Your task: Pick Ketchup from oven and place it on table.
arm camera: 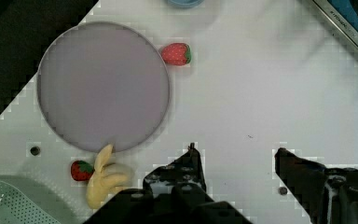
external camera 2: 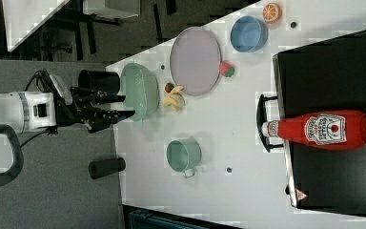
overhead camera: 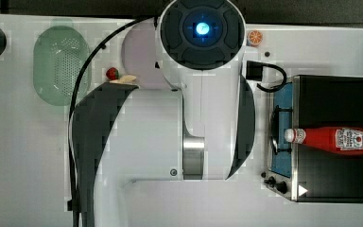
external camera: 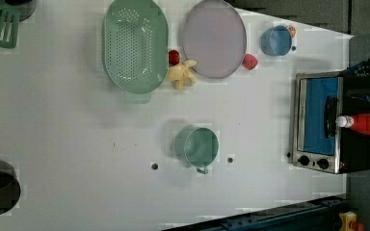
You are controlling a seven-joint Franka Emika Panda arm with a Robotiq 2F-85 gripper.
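Atop boxy black oven (external camera 2: 336,67): slim red plastic Ketchup (external camera 2: 331,130).

Red Ketchup (overhead camera: 333,140) bottle lies flat on top of black oven (overhead camera: 333,104), white cap over the door. Oven sits on white table (overhead camera: 19,142).

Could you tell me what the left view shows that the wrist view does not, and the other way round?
Only the left view: the Ketchup lying on top of the oven and the green cup.
Only the wrist view: nothing.
Both: the gripper, a blue bowl, the plate, two strawberries, the banana, the green colander and the table.
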